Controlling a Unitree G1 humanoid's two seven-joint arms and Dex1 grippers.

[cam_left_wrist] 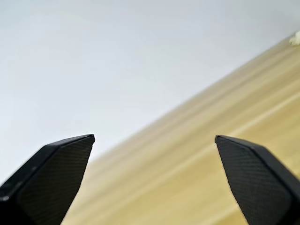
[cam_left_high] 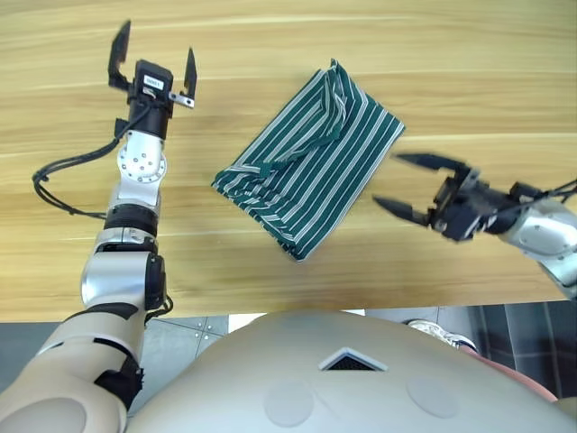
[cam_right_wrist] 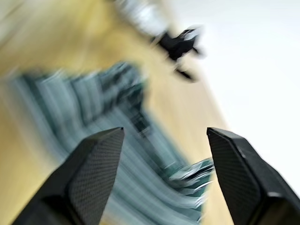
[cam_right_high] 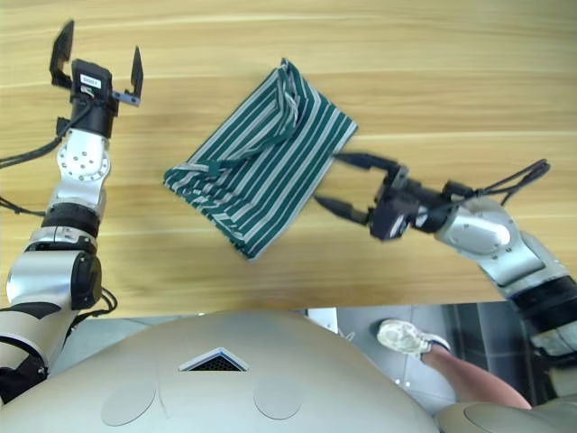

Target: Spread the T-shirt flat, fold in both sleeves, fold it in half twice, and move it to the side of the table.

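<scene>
The green and white striped T-shirt (cam_left_high: 306,162) lies folded into a slanted rectangle in the middle of the wooden table (cam_left_high: 288,36), with some bunched cloth along its left edge. My left gripper (cam_left_high: 151,63) is open, raised at the far left, well apart from the shirt. My right gripper (cam_left_high: 404,185) is open just off the shirt's right edge, its fingers pointing at the cloth with nothing between them. In the right wrist view the T-shirt (cam_right_wrist: 140,154) lies beyond the open fingers (cam_right_wrist: 93,173), and the left gripper (cam_right_wrist: 180,44) is seen farther off.
Bare wood surrounds the shirt on all sides. The table's near edge (cam_left_high: 361,309) runs across the lower part of the head views. A black cable (cam_left_high: 63,171) loops beside my left arm. A person's shoe (cam_right_high: 406,338) is on the floor below the table edge.
</scene>
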